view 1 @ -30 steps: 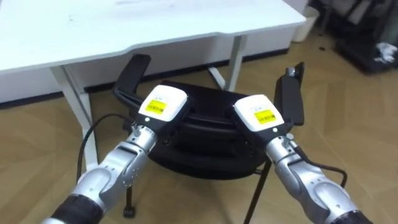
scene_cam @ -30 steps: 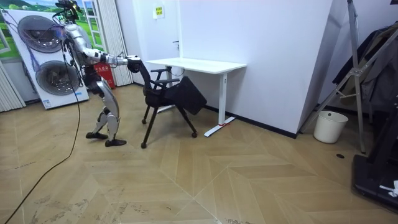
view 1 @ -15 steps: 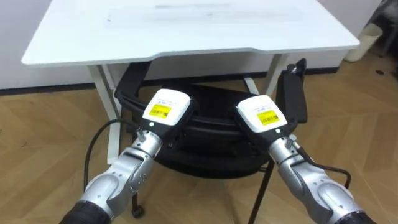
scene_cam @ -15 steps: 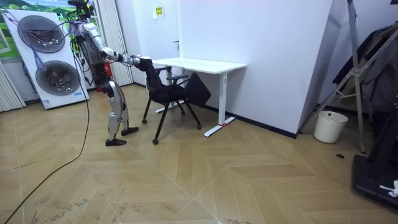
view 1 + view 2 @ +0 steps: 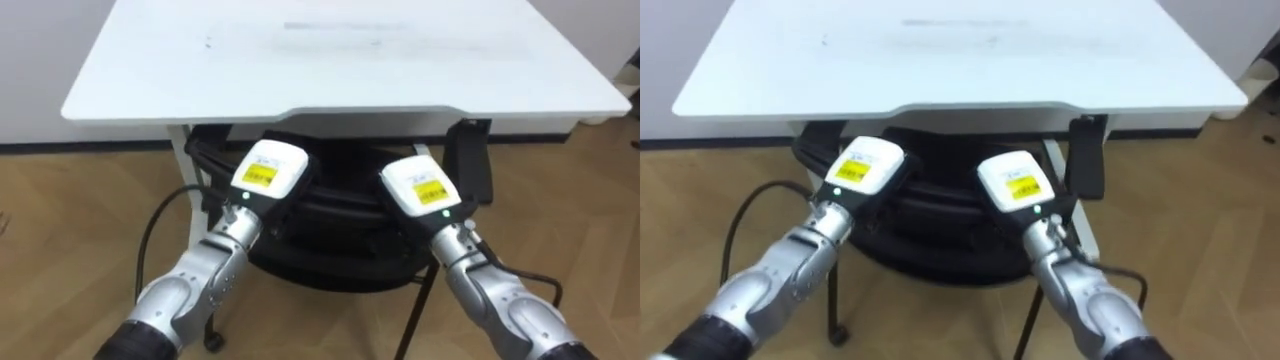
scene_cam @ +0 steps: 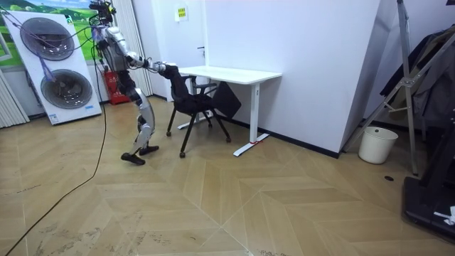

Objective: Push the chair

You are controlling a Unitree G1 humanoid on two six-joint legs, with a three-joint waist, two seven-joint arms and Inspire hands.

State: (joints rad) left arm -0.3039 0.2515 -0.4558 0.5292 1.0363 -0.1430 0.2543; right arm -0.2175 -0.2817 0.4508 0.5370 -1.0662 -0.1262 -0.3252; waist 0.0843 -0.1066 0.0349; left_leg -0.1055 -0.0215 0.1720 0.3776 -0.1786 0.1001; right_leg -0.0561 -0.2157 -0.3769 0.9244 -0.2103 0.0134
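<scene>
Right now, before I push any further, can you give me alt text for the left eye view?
The robot's left hand and right hand are set side by side on the back of a black chair, whose armrests reach under the front edge of a white desk. A wood floor shows on both sides below the desk.

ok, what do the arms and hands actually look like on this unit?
The left robot hand and right robot hand each have a white, rounded boxy cover on the back with a yellow label. The forearms are silver-grey metal, rounded and segmented, and darker towards the elbow. A thin black cable loops beside each forearm.
</scene>
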